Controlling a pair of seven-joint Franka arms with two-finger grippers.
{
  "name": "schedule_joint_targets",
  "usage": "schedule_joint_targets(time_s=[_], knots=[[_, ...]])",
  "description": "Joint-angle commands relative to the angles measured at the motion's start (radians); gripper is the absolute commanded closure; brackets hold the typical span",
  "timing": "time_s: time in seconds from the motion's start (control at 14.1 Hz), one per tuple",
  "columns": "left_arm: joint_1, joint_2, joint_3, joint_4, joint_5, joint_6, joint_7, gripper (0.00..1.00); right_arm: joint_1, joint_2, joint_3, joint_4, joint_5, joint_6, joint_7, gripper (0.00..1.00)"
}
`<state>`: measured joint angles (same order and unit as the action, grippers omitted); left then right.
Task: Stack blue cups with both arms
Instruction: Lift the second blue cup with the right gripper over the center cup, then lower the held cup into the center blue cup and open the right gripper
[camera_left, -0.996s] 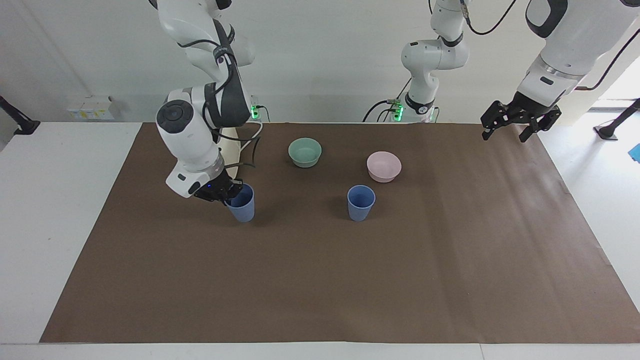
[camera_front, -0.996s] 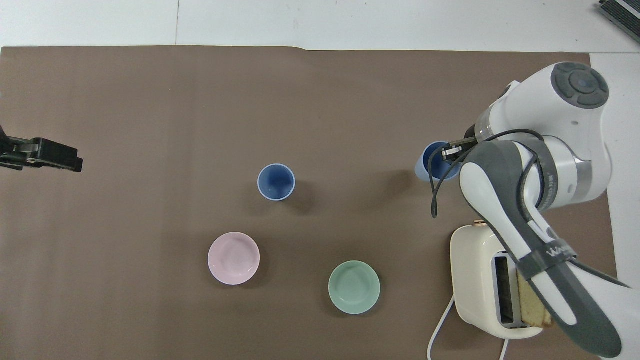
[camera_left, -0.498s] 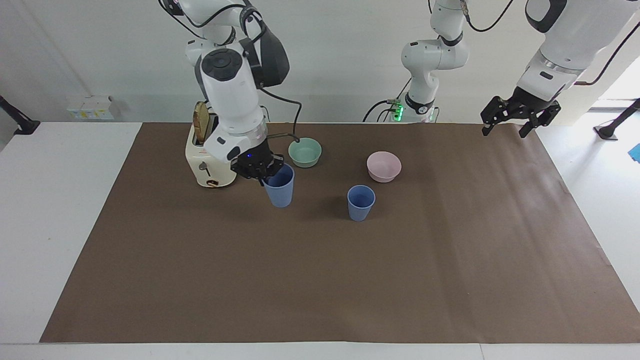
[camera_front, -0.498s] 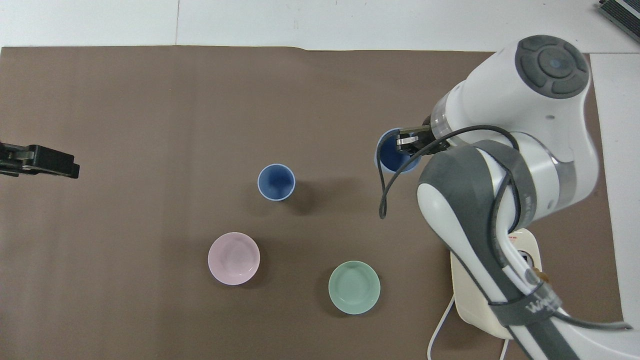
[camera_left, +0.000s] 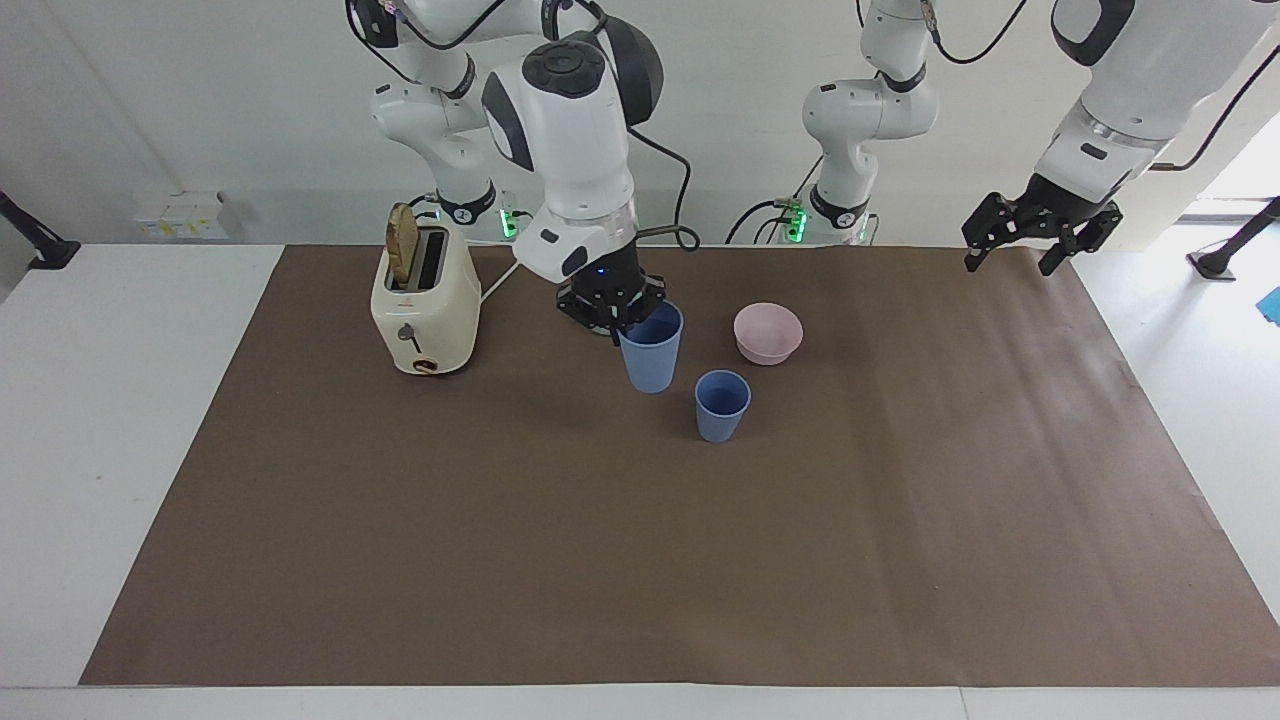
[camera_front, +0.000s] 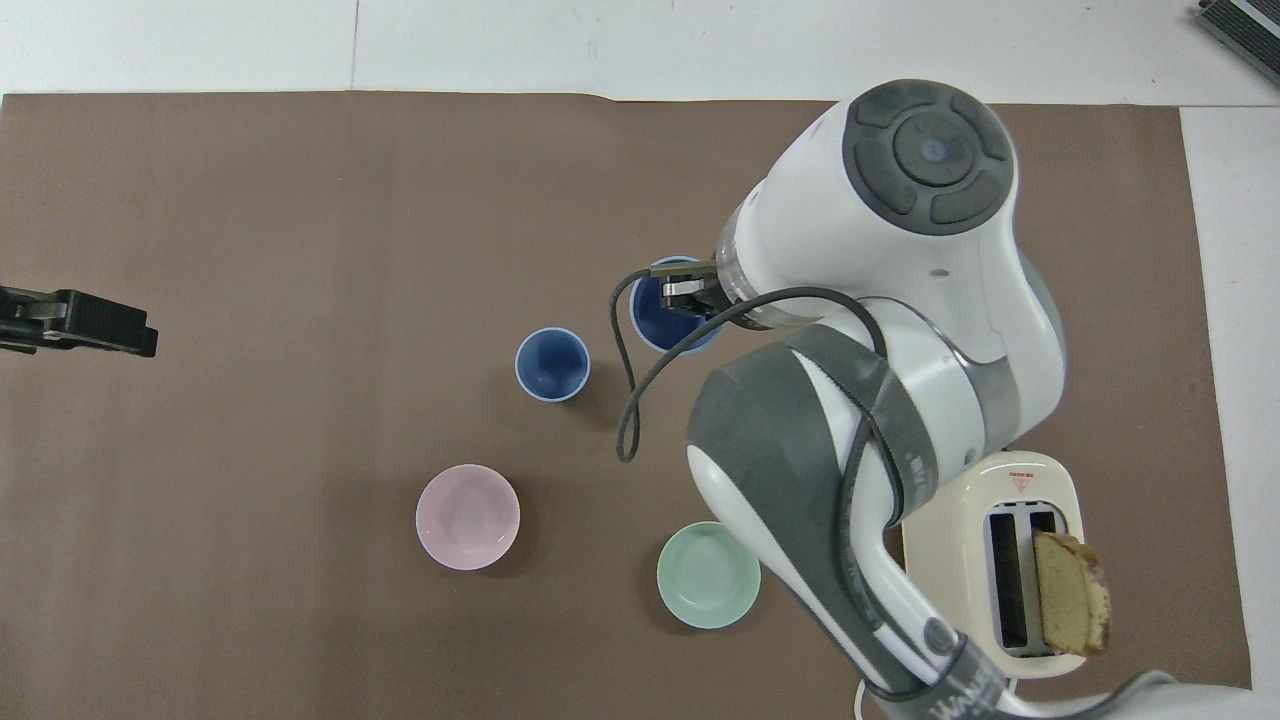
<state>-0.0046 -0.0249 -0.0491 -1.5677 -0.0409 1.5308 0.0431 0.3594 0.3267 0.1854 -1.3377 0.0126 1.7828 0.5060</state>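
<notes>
Right gripper pinches one cup by its rim, airborne mid-desk beside the standing cup. Left gripper, fingers spread, waits over the desk's left side. Stacking remains undone.

The standing blue cup is being left open from above, and bare brown mat is lying on its side away from the robots. The approach from the robots' side is being narrowed by the pink bowl and by the carried blue cup, which is hanging near it.
</notes>
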Motion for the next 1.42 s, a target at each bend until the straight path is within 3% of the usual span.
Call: schedule_joint_targets(time_s=[0.0,0.28,0.78,1.35], knots=[[0.017,-0.032,-0.009,-0.041,0.013,0.0,0.018,0.0,0.042,0.049,0.002,0.072,0.001,-0.01,0.041,1.0],[0.015,-0.035,-0.009,-0.044,0.013,-0.003,0.018,0.0,0.081,0.146,0.014,0.166,0.0,0.016,0.103,1.0],[0.015,-0.038,-0.009,-0.044,0.013,0.002,0.018,0.0,0.116,0.225,0.017,0.138,-0.014,0.082,0.114,1.0],[0.015,-0.038,-0.009,-0.044,0.013,0.003,0.018,0.0,0.127,0.221,0.012,0.106,-0.014,0.069,0.141,1.0]])
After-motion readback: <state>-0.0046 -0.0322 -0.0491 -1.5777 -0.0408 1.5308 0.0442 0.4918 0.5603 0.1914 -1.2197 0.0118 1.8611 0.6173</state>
